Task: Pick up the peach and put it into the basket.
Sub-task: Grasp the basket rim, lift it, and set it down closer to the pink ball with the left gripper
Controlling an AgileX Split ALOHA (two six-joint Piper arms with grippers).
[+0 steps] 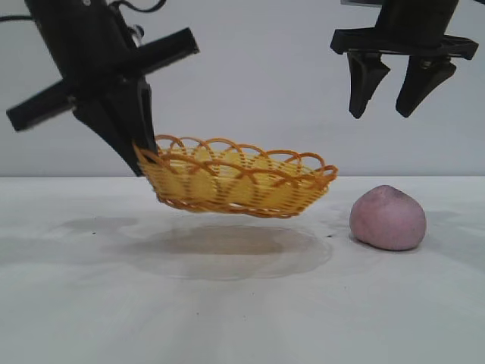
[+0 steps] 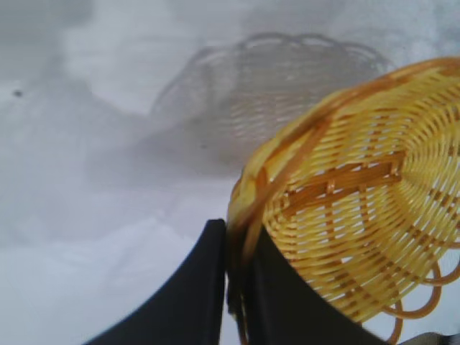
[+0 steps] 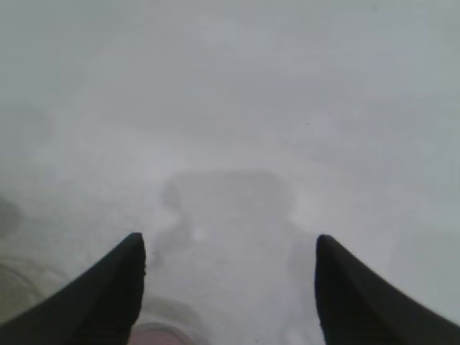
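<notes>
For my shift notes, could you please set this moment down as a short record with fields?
basket: shallow yellow wicker basket with orange looped rim, lifted clear of the white table, tilted, shadow beneath
left tool: shut on the basket's rim at its left end
peach: dull pink rounded peach, resting on the table right of the basket, apart from it
right tool: open, empty, raised above the peach
peach in basket: not yet

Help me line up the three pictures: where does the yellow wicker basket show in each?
Exterior view: yellow wicker basket with orange looped rim, centre-left, lifted off the white table, rim pinched by the left tool.
Left wrist view: fills the right side.
Right wrist view: not in it.
Shared landmark: the white table.
</notes>
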